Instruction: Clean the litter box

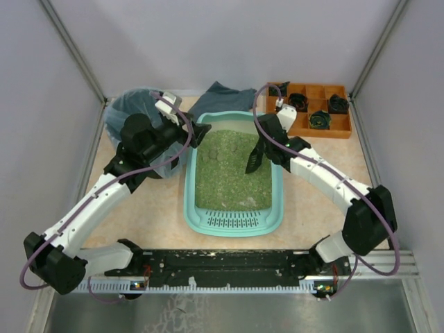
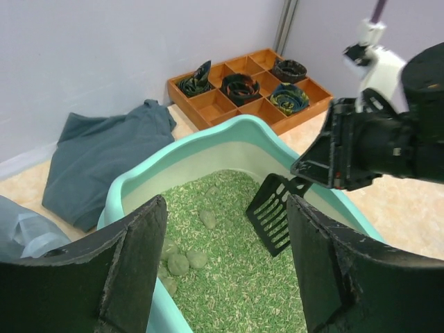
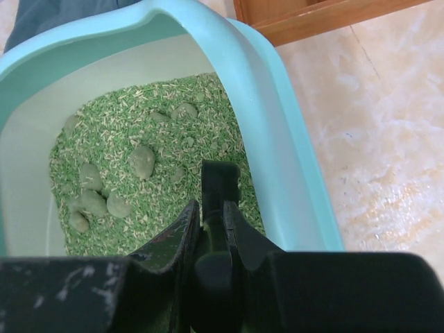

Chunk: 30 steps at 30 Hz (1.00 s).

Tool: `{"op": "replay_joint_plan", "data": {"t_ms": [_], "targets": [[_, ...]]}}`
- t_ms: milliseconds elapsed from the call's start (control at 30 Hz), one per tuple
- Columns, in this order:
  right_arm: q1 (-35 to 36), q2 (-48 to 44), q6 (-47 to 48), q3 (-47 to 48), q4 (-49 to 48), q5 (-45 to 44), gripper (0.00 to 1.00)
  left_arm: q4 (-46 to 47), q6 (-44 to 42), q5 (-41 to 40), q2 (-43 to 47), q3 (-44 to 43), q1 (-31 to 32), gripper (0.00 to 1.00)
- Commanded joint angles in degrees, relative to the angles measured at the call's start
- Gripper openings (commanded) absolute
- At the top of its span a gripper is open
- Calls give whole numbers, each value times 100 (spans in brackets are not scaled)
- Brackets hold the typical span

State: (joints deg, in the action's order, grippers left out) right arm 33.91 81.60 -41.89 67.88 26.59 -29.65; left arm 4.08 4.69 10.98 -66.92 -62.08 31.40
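Observation:
The litter box (image 1: 188, 201) is a turquoise tray in the middle of the table, filled with green litter and pale green clumps (image 2: 179, 263). My right gripper (image 1: 264, 148) hangs over its far right part, shut on the handle of a black slotted scoop (image 1: 254, 161). In the right wrist view the gripper (image 3: 214, 216) has the scoop (image 3: 220, 182) pointing down at the litter beside the box's wall (image 3: 277, 152), with clumps (image 3: 142, 161) to its left. My left gripper (image 1: 197, 133) hovers at the box's far left corner. In the left wrist view it (image 2: 225, 260) is open and empty, and the scoop (image 2: 272, 214) shows ahead.
A round bin with a bluish bag (image 1: 132, 105) stands left of the box, under my left arm. A dark grey cloth (image 1: 223, 97) lies behind the box. An orange compartment tray (image 1: 295, 125) with dark rolled items sits at the back right. Grey walls close in the table.

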Motion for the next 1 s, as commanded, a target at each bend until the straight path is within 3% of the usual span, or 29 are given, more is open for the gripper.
{"op": "replay_joint_plan", "data": {"t_ms": [0, 233, 700, 967], "targets": [[-146, 364, -87, 401, -634, 235, 0, 120, -84, -54, 140, 73, -20, 75], [-241, 999, -309, 362, -1122, 781, 0, 108, -73, 61, 100, 65, -20, 75], [-292, 2291, -648, 174, -2833, 2952, 0, 85, -99, 127, 84, 67, -28, 76], [-287, 2331, -611, -62, -3193, 3304, 0, 90, -82, 177, 49, 65, -28, 76]]}}
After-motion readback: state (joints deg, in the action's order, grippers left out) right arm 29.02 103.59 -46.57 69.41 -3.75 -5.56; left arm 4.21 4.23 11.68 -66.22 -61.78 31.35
